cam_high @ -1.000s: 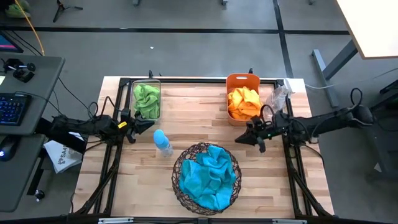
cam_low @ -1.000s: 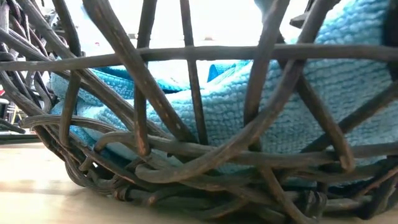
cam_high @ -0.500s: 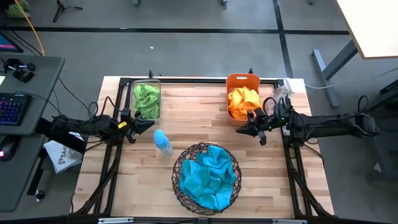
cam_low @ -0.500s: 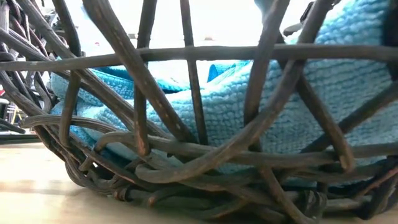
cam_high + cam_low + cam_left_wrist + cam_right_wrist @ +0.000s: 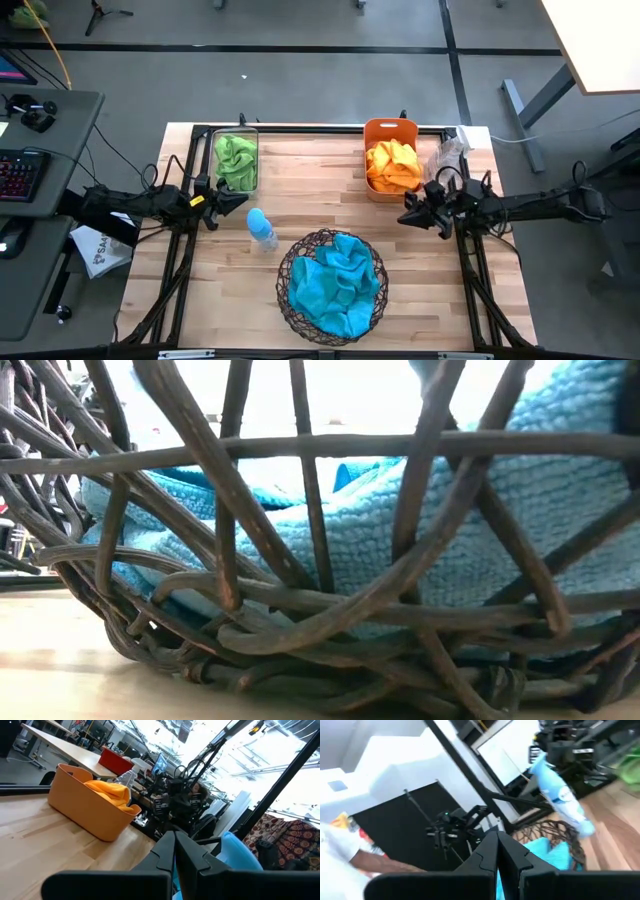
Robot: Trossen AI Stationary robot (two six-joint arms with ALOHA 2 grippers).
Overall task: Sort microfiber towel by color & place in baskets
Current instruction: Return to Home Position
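Note:
Green towels (image 5: 236, 160) lie in the clear bin (image 5: 215, 168) at the far left. Orange towels (image 5: 391, 163) fill the orange basket (image 5: 391, 128) at the far right. Turquoise towels (image 5: 335, 285) lie heaped in the round dark wire basket (image 5: 288, 262) near the front edge, and the low view shows this cloth (image 5: 420, 530) through the wires (image 5: 300, 620). My left gripper (image 5: 243, 201) is shut and empty by the table's left edge, near the clear bin. My right gripper (image 5: 405, 218) is shut and empty, just in front of the orange basket near the right edge.
A clear bottle with a blue cap (image 5: 261, 228) stands on the wood between the clear bin and the wire basket. A crumpled clear bag (image 5: 447, 155) sits at the far right corner. A black frame runs along the table's edges.
My right gripper has drawn back toward the table's right edge and turned a little, staying shut and empty. The towels and baskets have kept still.

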